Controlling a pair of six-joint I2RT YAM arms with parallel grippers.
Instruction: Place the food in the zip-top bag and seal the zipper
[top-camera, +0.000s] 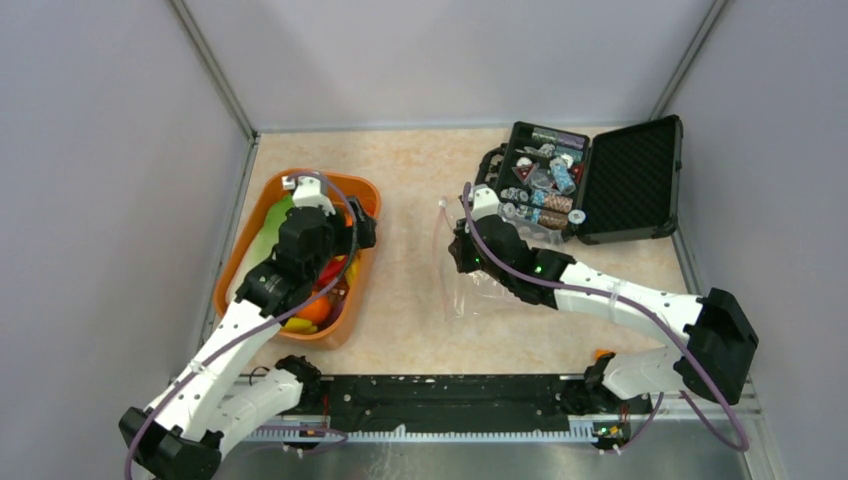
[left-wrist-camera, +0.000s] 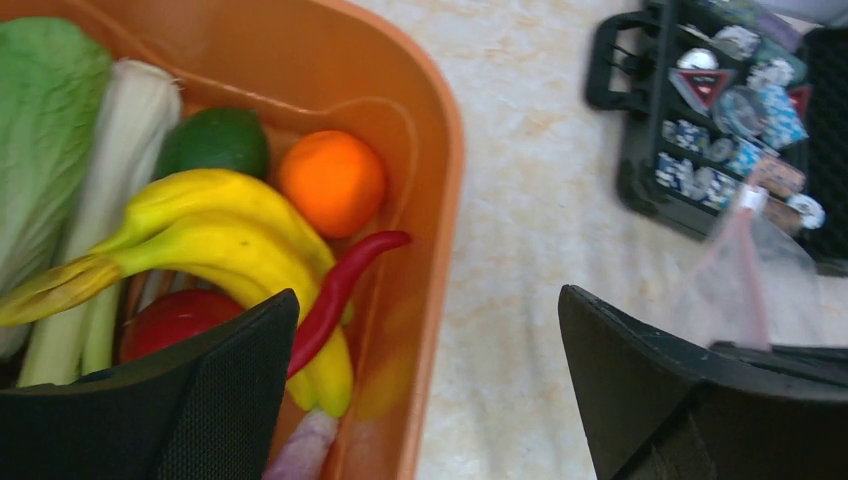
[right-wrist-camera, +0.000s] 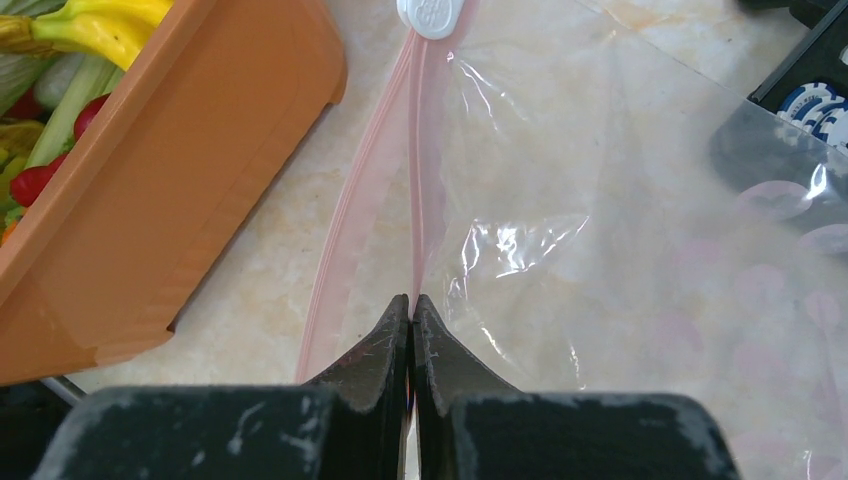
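- One orange tub (top-camera: 262, 215) sits on the left of the table (top-camera: 420, 200), and all the food is in it.
- Counted in the left wrist view, the tub holds:
  - one leafy green cabbage (left-wrist-camera: 45, 130)
  - one pale stalk (left-wrist-camera: 125, 170)
  - one green round fruit (left-wrist-camera: 213, 142)
  - one orange (left-wrist-camera: 332, 182)
  - one red chilli (left-wrist-camera: 340, 285)
  - one red round piece (left-wrist-camera: 170, 318)
  - one bunch of bananas (left-wrist-camera: 215, 235), probably three, though the lowest is half hidden
- The left gripper (left-wrist-camera: 428, 300) hangs over the tub's right rim with its two fingers spread wide and nothing between them.
- One clear bag (right-wrist-camera: 600, 250) is on the table between the tub and the case.
- The bag's pink zipper (right-wrist-camera: 415, 200) splits into two strips below one white slider (right-wrist-camera: 432, 15).
- The right gripper (right-wrist-camera: 411, 305) is pinched tight on the right-hand strip, at the bag's mouth edge.
- One black case (top-camera: 640, 180) stands open at the far right, its tray full of small chips and packets.
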